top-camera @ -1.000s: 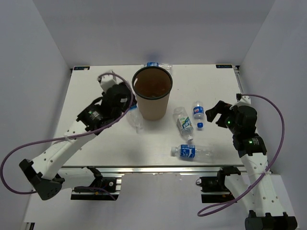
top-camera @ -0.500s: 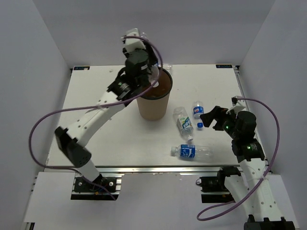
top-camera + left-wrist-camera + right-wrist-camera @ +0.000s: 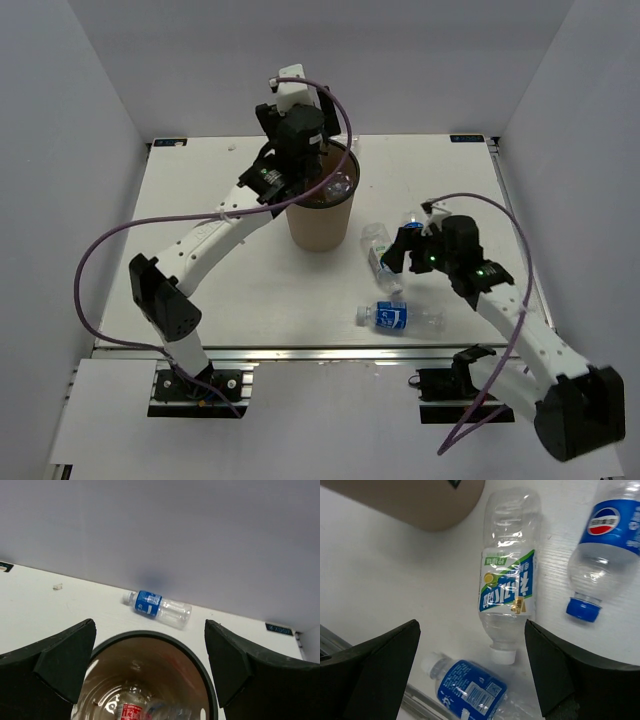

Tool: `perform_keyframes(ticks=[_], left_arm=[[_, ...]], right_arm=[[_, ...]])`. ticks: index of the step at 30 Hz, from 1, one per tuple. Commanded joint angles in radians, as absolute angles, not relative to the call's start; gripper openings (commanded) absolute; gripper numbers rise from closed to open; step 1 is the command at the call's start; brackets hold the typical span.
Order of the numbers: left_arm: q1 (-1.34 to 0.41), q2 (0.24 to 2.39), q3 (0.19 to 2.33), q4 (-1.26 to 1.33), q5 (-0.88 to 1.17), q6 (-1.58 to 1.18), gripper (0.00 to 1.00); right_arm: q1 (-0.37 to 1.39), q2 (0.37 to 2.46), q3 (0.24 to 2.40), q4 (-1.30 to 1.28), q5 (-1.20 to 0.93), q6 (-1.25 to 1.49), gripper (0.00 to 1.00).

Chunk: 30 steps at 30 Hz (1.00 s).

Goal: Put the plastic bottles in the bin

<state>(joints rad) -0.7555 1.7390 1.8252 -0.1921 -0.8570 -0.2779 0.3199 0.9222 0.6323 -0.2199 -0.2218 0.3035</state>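
Above the bin (image 3: 150, 660), left gripper (image 3: 149, 625) wide open.

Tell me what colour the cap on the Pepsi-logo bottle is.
The cap is blue; the right wrist view shows it best.

Arms (image 3: 215, 235): I have white links and black joint housings, with a black block at each shoulder. One purple cable (image 3: 85, 275) loops loosely off each arm. Small green lights (image 3: 432, 262) glow on my right arm's black housings. End effector fingers (image 3: 62, 662): matte black, blunt wedges.
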Motion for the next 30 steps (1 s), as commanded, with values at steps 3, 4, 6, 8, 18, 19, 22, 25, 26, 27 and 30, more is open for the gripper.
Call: perform_keyframes(ticks=[3,4,6,8,18,19,22,25,26,27,30], left_arm=[[-0.678,1.611,1.888,-0.357,-0.904,-0.362,0.98],[-0.642,1.588,1.859,-0.383,-0.897,-0.389,0.98],[-0.570,1.491,1.731,-0.449,-0.852,-0.480,0.98],[-0.510,1.381,1.630,-0.482,-0.789,-0.562,0.98],[-0.434,1.046,1.074,-0.575,-0.672,-0.785,0.98],[-0.434,1.045,1.056,-0.584,-0.679,-0.791,0.98],[-0.434,1.046,1.066,-0.633,-0.684,-0.793,0.98],[-0.434,1.042,1.085,-0.672,-0.701,-0.792,0.98],[-0.434,1.034,1.080,-0.679,-0.713,-0.790,0.98],[-0.434,1.029,1.075,-0.681,-0.718,-0.788,0.98],[-0.434,1.012,1.063,-0.687,-0.716,-0.792,0.98]], right_arm=[[0.448,1.153,0.706,-0.060,-0.059,0.169,0.89],[0.452,1.175,0.707,-0.031,-0.007,0.157,0.89],[0.453,1.247,0.712,0.048,0.055,0.120,0.90],[0.454,1.293,0.719,0.087,0.080,0.085,0.89],[0.456,1.514,0.748,0.144,0.034,0.078,0.74],[0.456,1.523,0.758,0.138,0.026,0.081,0.68],[0.457,1.514,0.785,0.130,0.008,0.100,0.44],[0.456,1.427,0.805,0.127,0.040,0.112,0.30],[0.456,1.367,0.828,0.114,0.081,0.120,0.28],[0.454,1.335,0.828,0.106,0.109,0.118,0.28],[0.445,1.227,0.908,0.069,0.228,0.084,0.29]])
